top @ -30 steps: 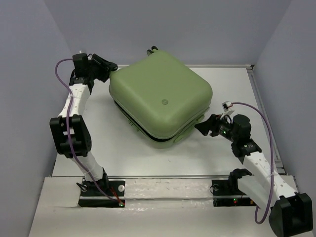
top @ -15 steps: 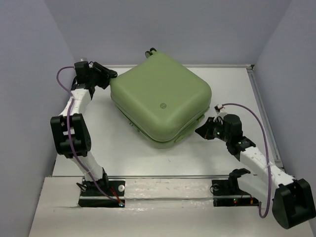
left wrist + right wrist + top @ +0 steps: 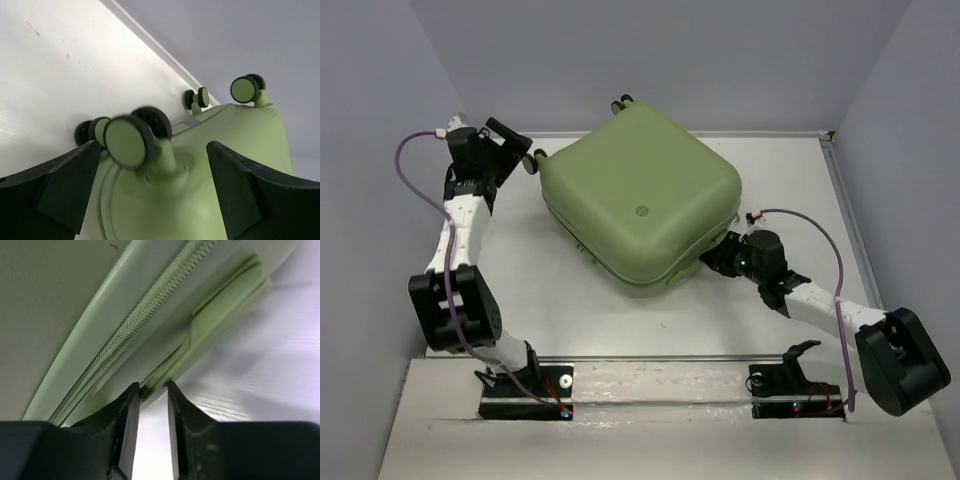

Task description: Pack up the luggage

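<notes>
The luggage [image 3: 640,210] lies closed on the middle of the counter [image 3: 790,190]. The left hand [image 3: 527,150] is released, spread wide by a far-left wheel [image 3: 127,140]. The right hand [image 3: 712,260] has its fingers [image 3: 127,410] nearly together at the near-right seam [image 3: 150,320]; whether it grips anything I cannot tell.

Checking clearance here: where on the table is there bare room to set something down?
Bare table: the near strip between the suitcase and the arm bases, and the right side between suitcase and table edge, beyond the right gripper. Crowded: the far-left corner, where the left gripper sits close to the caster wheels.
</notes>
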